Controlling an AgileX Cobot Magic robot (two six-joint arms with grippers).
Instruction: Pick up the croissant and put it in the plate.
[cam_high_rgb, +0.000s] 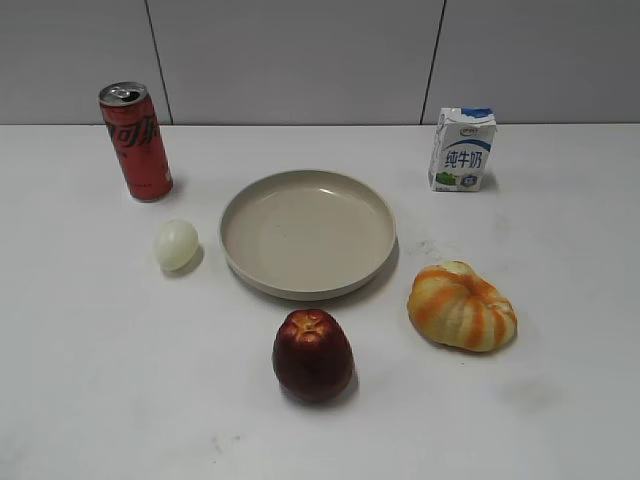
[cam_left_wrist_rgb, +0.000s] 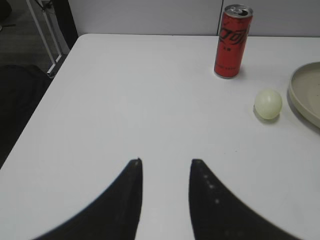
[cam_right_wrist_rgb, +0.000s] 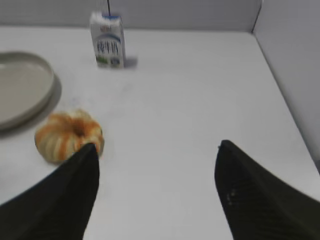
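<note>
Six things sit on the white table (cam_high_rgb: 90, 380) in the exterior view, and neither arm appears there. Farthest left stands a red cola can (cam_high_rgb: 135, 141), upright with its tab end up; its print is partly turned away. Just right and nearer lies a small pale egg-like ball (cam_high_rgb: 176, 244), close to the plate's left rim but apart from it. The beige plate (cam_high_rgb: 308, 283) holds nothing. Nearer the camera than the plate sits a dark red apple (cam_high_rgb: 313, 354), dimple up. Right of the plate's near edge rests the croissant (cam_high_rgb: 461, 307), striped orange and cream, on the table and not touching the rim. Its long axis runs roughly left to right, tipped a little toward the near right, its ribs fanning from a pale crown at the top left. At the back right stands a small milk carton (cam_high_rgb: 462, 150), its small print too fine to read.

The left wrist view shows the left hand (cam_left_wrist_rgb: 165, 161) high over bare table, fingers moderately apart around nothing; the plate is cut off at the right edge. The right wrist view is blurred: the right hand (cam_right_wrist_rgb: 156, 145) is spread wide, its left finger (cam_right_wrist_rgb: 65, 195) overlapping the croissant's near edge, contact unclear.
</note>
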